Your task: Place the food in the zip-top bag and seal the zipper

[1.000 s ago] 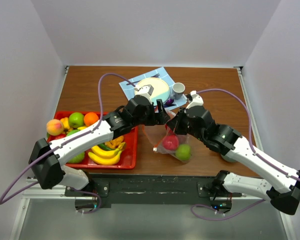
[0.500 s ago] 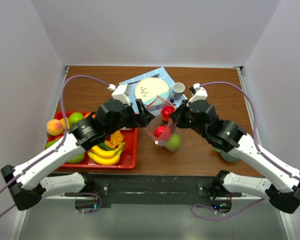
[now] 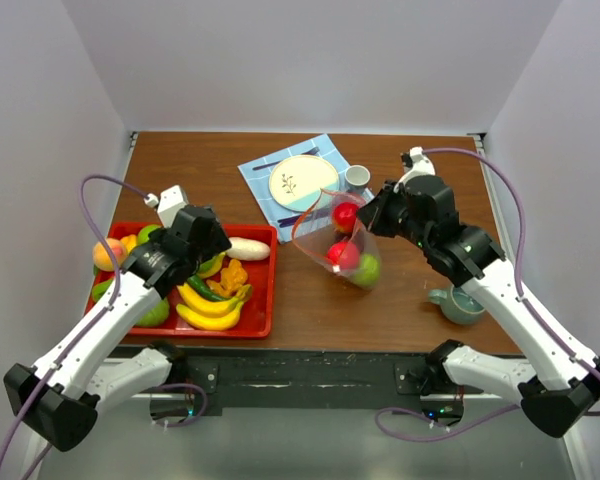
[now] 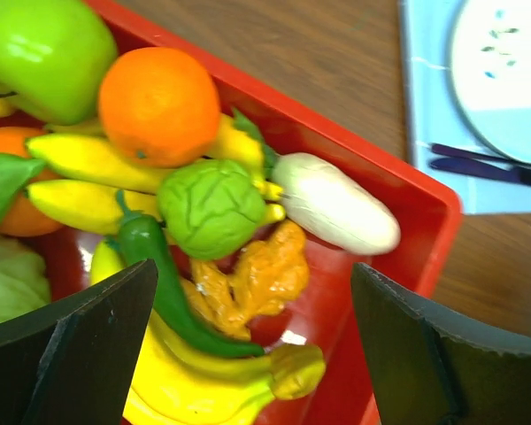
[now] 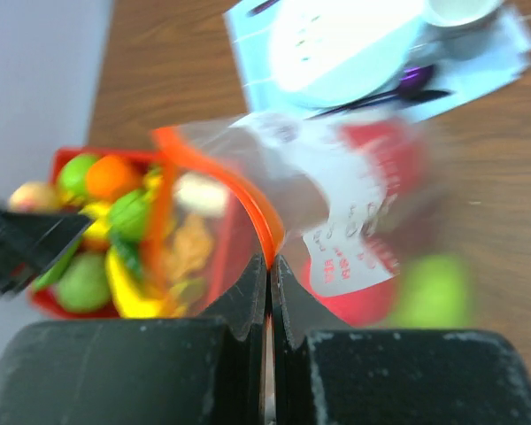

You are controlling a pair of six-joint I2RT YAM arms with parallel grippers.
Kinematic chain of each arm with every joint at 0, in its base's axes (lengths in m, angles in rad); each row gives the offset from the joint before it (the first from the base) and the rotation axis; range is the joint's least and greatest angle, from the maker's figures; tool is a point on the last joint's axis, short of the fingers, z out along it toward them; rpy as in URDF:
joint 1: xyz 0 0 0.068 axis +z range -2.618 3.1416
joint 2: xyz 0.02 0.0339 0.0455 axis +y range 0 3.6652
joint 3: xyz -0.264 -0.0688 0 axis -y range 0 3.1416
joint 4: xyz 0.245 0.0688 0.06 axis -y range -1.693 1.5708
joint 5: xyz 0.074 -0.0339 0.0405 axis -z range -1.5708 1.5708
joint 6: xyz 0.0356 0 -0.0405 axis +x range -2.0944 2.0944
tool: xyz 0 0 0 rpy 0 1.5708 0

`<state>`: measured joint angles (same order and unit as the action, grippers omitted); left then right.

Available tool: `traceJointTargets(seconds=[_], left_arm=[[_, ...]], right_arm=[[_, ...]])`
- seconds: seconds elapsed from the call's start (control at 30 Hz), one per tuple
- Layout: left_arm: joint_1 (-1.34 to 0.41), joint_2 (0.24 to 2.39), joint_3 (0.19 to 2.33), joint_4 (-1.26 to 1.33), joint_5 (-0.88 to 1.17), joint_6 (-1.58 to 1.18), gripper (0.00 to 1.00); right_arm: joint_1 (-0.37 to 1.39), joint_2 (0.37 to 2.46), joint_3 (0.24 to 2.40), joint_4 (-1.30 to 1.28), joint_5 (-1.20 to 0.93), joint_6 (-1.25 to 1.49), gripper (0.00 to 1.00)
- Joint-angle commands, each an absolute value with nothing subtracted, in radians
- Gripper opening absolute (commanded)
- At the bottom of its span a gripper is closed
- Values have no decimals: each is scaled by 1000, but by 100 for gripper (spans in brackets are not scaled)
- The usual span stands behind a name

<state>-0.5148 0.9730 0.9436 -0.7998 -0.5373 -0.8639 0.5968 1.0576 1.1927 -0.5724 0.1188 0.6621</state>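
The food fills a red tray point(image 3: 270, 292): orange point(image 4: 159, 106), green apple point(image 4: 49, 53), a white vegetable point(image 4: 336, 204), a green chili point(image 4: 159, 283) and bananas point(image 3: 208, 310). My left gripper point(image 4: 257, 350) hovers open over the tray's right part, nothing between its fingers point(image 4: 80, 345); from above the left gripper point(image 3: 212, 258) is beside the white vegetable point(image 3: 248, 248). The clear zip-top bag point(image 3: 348, 245) hangs at table centre, mouth gaping left, with two red apples point(image 3: 342, 254) and a green apple point(image 3: 366, 269) inside. My right gripper point(image 5: 267, 261) is shut on the orange-red zipper point(image 5: 248, 199).
A blue napkin point(image 3: 262, 178) at the back carries a plate point(image 3: 302, 180), cutlery and a small white cup point(image 3: 356, 178). A teal mug point(image 3: 460, 303) stands by the right arm. White walls close in the table on three sides.
My left arm has pulled away from the bag mouth and swung left over the tray, opening wider. A second red apple now lies in the bag. The right gripper carried the bag back and right.
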Motion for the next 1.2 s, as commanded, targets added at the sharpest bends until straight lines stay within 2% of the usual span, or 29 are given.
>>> traceJointTargets(seconds=[0.0, 0.17, 0.73, 0.8, 0.9, 0.93, 1.0, 1.03, 1.17], left_arm=[[-471, 1032, 922, -755, -618, -890, 96], [-434, 1141, 919, -721, -626, -887, 99], [-367, 1262, 808, -523, -584, -816, 96], [-362, 1264, 804, -509, -581, -804, 91], [-360, 1252, 801, -506, -578, -792, 75], [-360, 1244, 801, -508, -575, -785, 65], [-360, 1233, 811, -520, -558, -772, 57], [-360, 1218, 818, -526, -551, -761, 49], [-360, 1149, 847, -555, -476, -694, 36]], right_arm=[[615, 1017, 1129, -495, -11, 684, 0], [615, 974, 1085, -520, 20, 672, 0], [615, 997, 1049, -485, -6, 684, 0], [615, 996, 1051, -489, -14, 684, 0], [617, 988, 1046, -492, -5, 681, 0], [615, 986, 1045, -492, -3, 683, 0], [615, 986, 1042, -489, -3, 684, 0], [617, 989, 1042, -489, -5, 684, 0], [615, 997, 1040, -485, -5, 686, 0]])
